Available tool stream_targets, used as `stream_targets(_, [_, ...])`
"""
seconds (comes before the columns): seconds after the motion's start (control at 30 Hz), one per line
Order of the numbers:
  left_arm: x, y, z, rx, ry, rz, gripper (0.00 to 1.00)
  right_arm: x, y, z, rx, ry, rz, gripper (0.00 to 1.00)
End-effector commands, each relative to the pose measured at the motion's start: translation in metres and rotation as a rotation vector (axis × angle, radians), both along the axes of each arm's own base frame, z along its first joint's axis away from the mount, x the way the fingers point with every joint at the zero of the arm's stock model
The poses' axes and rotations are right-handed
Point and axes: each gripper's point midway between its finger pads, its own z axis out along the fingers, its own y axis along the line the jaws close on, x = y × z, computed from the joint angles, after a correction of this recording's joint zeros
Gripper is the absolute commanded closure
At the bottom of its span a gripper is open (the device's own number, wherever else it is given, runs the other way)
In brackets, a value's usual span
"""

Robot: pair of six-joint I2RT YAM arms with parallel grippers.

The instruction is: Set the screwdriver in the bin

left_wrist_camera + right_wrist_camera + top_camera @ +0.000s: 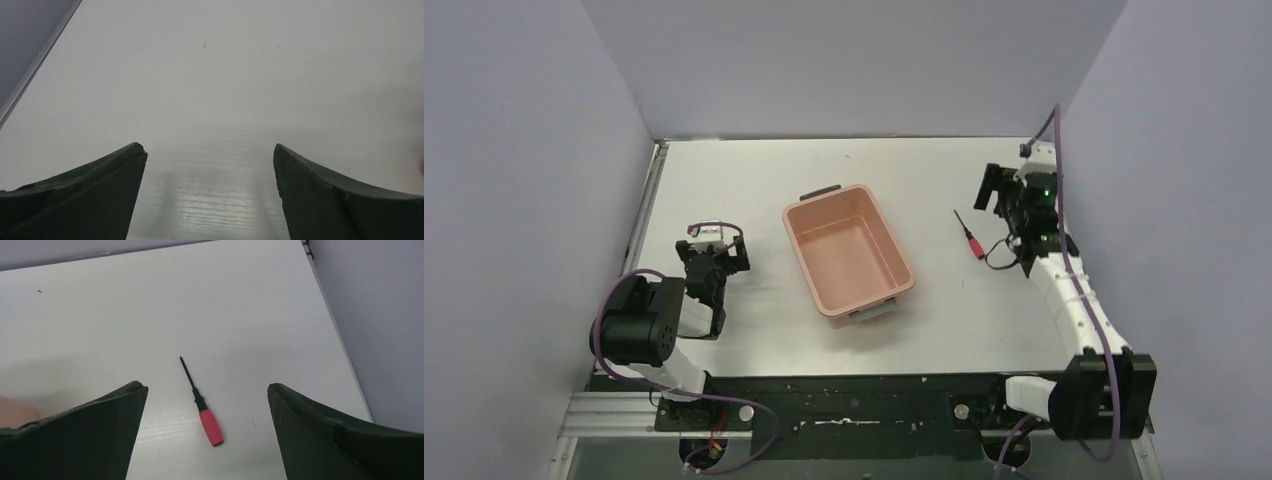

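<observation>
Looking down from the top external view, the bin (849, 262) sits slantwise near the middle of the tabletop (724, 180), and its pink floor shows bare from wall to wall. One dark grey handle clip at its far short end is plain to see; the one at the near end is only partly visible below the rim. The screwdriver (969, 236) lies flat on the tabletop outside the bin, to its right and apart from it, between the bin and the right gripper (992, 192). From this height the finger gap of the right gripper is hard to make out, and the same goes for the left gripper (714, 248), which sits well to the left of the bin.

The left wrist view shows the left gripper (207, 150) spread wide, with nothing but white tabletop (225, 75) between its two dark fingers (90, 195). Both fingers are cut off by the bottom edge. A faint pinkish blur at the right edge is too slight to identify.

The right wrist view shows the right gripper (206, 386) also spread wide and holding nothing, its fingers (85, 435) cut off below. The screwdriver (201, 405) lies on the tabletop in the gap between them, red handle nearer the camera, black shaft pointing away. A pale pink patch at the left edge, partly hidden behind the left finger, cannot be identified.
</observation>
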Motion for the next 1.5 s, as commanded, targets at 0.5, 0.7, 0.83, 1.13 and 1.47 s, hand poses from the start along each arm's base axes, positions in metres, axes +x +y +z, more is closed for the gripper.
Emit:
stream_targets(0.5, [0.005,0.000,0.011,0.003,-0.038,-0.011,0.03,0.057,0.018,-0.168,-0.076,0.854,0.269,0.32])
stream_targets(0.7, [0.005,0.000,0.011,0.004,-0.038,-0.011,0.03,0.040,0.016,-0.204,-0.071,0.934,0.256,0.68])
stream_targets(0.83, [0.005,0.000,0.011,0.005,-0.039,-0.011,0.03,0.041,0.013,-0.198,-0.093,0.957,0.248,0.99])
stream_targets(1.13, [0.005,0.000,0.011,0.004,-0.039,-0.011,0.03,0.033,0.027,-0.081,-0.019,1.027,0.123,1.00])
stream_targets(1.47, [0.005,0.000,0.011,0.005,-0.038,-0.011,0.03,0.033,0.063,0.025,0.039,0.742,0.045,1.00])
